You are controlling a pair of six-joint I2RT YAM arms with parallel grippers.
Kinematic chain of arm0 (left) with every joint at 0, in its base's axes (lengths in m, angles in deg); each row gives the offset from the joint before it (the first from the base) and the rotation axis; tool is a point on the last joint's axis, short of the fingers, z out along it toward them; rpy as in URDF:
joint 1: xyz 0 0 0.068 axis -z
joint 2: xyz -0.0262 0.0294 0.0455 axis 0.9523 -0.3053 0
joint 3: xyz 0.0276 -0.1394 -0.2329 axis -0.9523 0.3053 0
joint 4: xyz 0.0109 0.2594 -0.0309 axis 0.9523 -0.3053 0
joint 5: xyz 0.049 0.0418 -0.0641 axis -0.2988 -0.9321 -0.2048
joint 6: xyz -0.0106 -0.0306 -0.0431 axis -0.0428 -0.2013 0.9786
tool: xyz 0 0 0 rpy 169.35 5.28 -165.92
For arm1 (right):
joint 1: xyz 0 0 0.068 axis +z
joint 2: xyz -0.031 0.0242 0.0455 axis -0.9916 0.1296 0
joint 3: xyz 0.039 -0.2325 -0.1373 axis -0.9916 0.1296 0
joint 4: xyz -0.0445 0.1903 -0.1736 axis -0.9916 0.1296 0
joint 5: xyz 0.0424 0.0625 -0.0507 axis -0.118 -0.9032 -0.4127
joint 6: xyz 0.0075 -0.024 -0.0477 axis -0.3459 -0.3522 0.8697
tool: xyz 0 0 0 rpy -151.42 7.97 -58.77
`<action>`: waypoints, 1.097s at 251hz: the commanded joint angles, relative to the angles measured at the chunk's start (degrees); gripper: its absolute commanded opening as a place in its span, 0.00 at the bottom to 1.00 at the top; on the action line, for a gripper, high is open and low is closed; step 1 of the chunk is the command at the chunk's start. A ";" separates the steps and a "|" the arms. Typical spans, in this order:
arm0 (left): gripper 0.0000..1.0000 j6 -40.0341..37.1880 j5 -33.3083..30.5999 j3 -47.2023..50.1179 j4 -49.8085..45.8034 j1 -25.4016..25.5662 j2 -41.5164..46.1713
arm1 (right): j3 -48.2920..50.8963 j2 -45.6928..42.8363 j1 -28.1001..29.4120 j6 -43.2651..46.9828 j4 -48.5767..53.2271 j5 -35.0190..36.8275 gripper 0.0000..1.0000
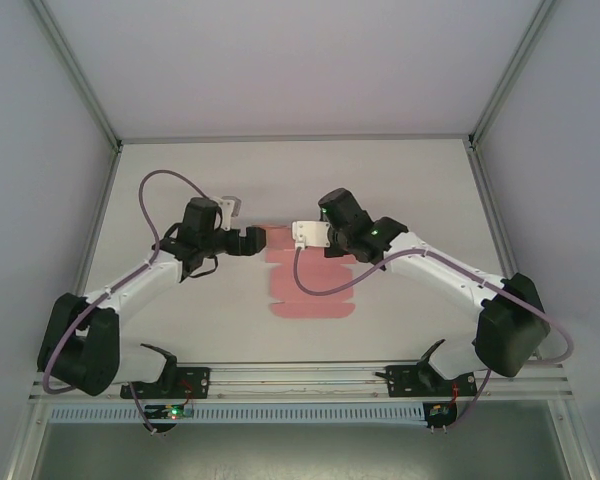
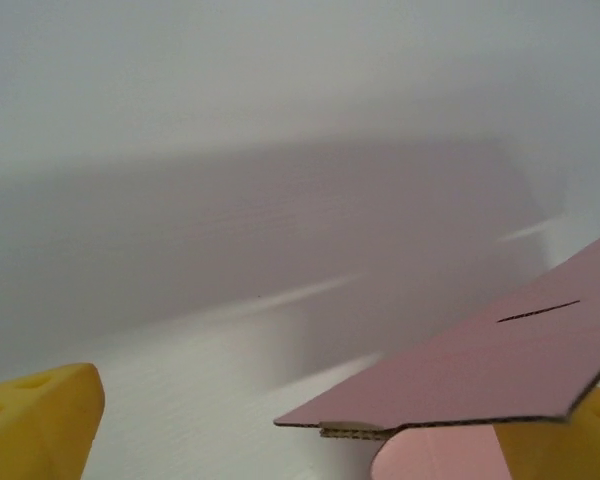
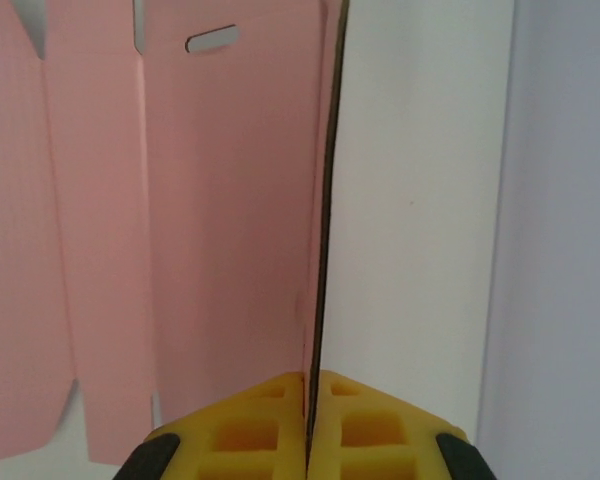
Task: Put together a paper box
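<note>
Box (image 1: 311, 290) is mostly a flat sheet mid-desk (image 1: 410, 190), with the far panel lifted. Right pincer (image 3: 308, 385) is clamped on a raised panel's edge. Left pincer (image 2: 300, 425) is open under it. Early stage, I reckon: walls and tabs not yet folded.

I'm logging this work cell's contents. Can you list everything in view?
paper box: one, pink, flat die-cut sheet at the table's centre
table: one, white, under the sheet
rail: one, silver, along the near edge, carrying both arm bases
cables: two, purple, one looped along each arm
left gripper: one, black with yellow pads, open at the sheet's far left part
right gripper: one, yellow pads, shut on a raised flap of the sheet
</note>
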 commanded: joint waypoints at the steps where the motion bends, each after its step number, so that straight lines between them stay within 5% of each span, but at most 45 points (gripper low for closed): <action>1: 1.00 -2.84 -5.00 -4.09 -5.35 -0.44 5.33 | -0.84 -0.09 0.40 1.07 -0.64 1.41 0.00; 47: 1.00 -8.00 -5.28 -6.74 -7.03 -0.52 9.02 | -2.78 0.15 -0.30 1.28 1.83 -0.44 0.00; 165: 1.00 -19.21 16.03 -11.68 -7.94 -0.11 -2.93 | -5.68 0.20 -1.38 -0.40 5.21 -6.54 0.00; 275: 1.00 -16.71 16.66 -13.12 -0.45 2.92 -9.64 | -7.84 3.58 -0.96 -4.33 5.16 -7.64 0.00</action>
